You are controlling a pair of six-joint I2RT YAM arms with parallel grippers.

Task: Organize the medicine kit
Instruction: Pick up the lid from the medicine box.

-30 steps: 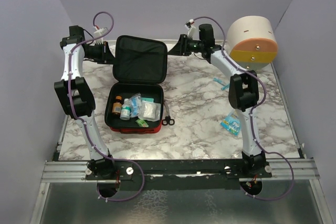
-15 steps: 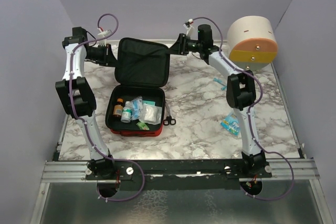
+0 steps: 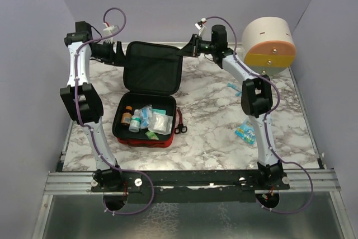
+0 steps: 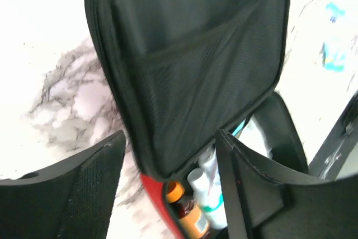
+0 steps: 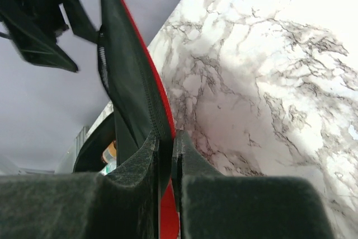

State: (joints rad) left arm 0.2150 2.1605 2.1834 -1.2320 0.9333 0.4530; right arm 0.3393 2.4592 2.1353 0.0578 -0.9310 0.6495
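Note:
The medicine kit (image 3: 146, 120) lies open on the marble table, a red case that is black inside. It holds an orange-capped bottle (image 4: 187, 214), a white bottle (image 4: 211, 194) and packets. Its lid (image 3: 152, 71) stands raised and tilted back. My right gripper (image 3: 185, 51) is shut on the lid's far right edge; in the right wrist view the fingers (image 5: 166, 144) pinch the red-and-black rim (image 5: 134, 82). My left gripper (image 3: 119, 52) is open at the lid's far left corner. In the left wrist view the lid's hinge-side corner (image 4: 162, 160) shows beyond the fingertips (image 4: 170, 155).
A round cream, orange and yellow drawer container (image 3: 269, 42) stands at the back right. Black scissors (image 3: 179, 127) lie beside the kit's right side. Blue packets (image 3: 245, 131) and a small blue item (image 3: 233, 86) lie near the right arm. Purple walls enclose three sides.
My left gripper has opened and let go of the lid's corner. My right gripper has shut on the lid's right edge. The lid now stands a little higher.

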